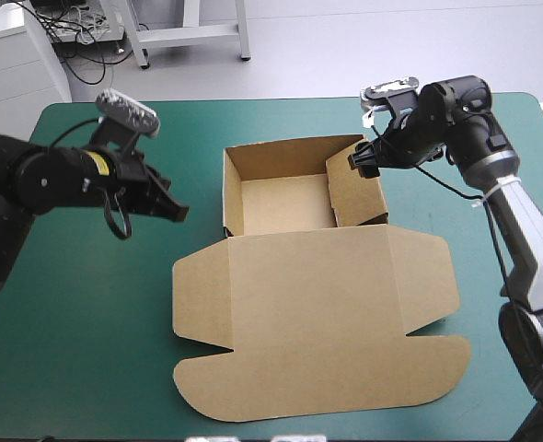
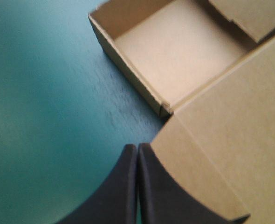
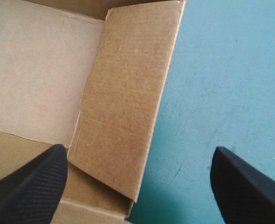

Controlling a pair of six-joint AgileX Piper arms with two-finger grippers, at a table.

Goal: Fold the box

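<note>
The flat lid (image 1: 317,322) of the box (image 1: 253,175) is lying toward the table's near edge, the open tray standing behind it mid-table on the teal-green cover (image 1: 87,322). The left gripper (image 1: 179,213) is hovering just beside the tray's left wall, its black fingers pressed together into a point, gripping nothing. The right gripper (image 1: 363,161) is hanging with fingers spread wide, straddling the inward-leaning right wall (image 1: 356,191)
</note>
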